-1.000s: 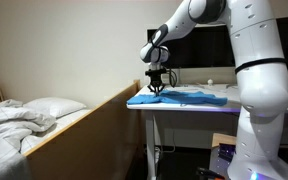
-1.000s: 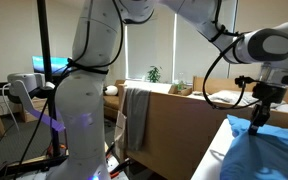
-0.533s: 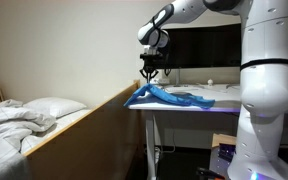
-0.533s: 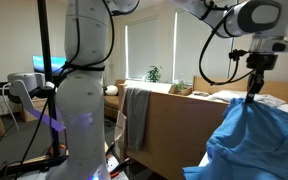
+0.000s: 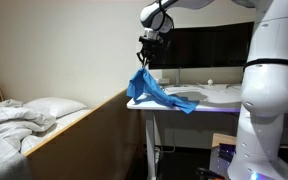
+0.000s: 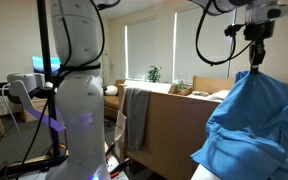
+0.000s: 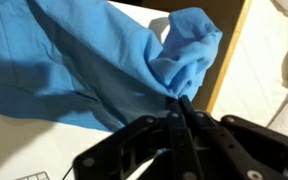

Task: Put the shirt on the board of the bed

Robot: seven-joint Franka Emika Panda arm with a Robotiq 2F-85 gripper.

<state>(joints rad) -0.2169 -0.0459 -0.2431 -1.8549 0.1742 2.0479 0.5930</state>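
The blue shirt (image 5: 152, 92) hangs from my gripper (image 5: 145, 64), lifted at one end while its other end still trails on the white desk (image 5: 216, 96). It also shows large at the right of an exterior view (image 6: 246, 120), hanging from the gripper (image 6: 254, 66). In the wrist view the jaws (image 7: 180, 103) are shut on a bunched fold of the shirt (image 7: 84, 60). The wooden board of the bed (image 5: 79, 132) runs beside the desk, lower left of the shirt; it also shows in the wrist view (image 7: 224, 60).
A bed with white pillow and bedding (image 5: 29, 118) lies beyond the board. A dark monitor (image 5: 209, 48) stands on the desk behind the shirt. A grey cloth (image 6: 134, 118) hangs over a wooden board in an exterior view. The robot base (image 5: 269, 120) stands by the desk.
My gripper has risen from the desk with the shirt pinched in it. The shirt went from lying flat to hanging, mostly lifted off the desk.
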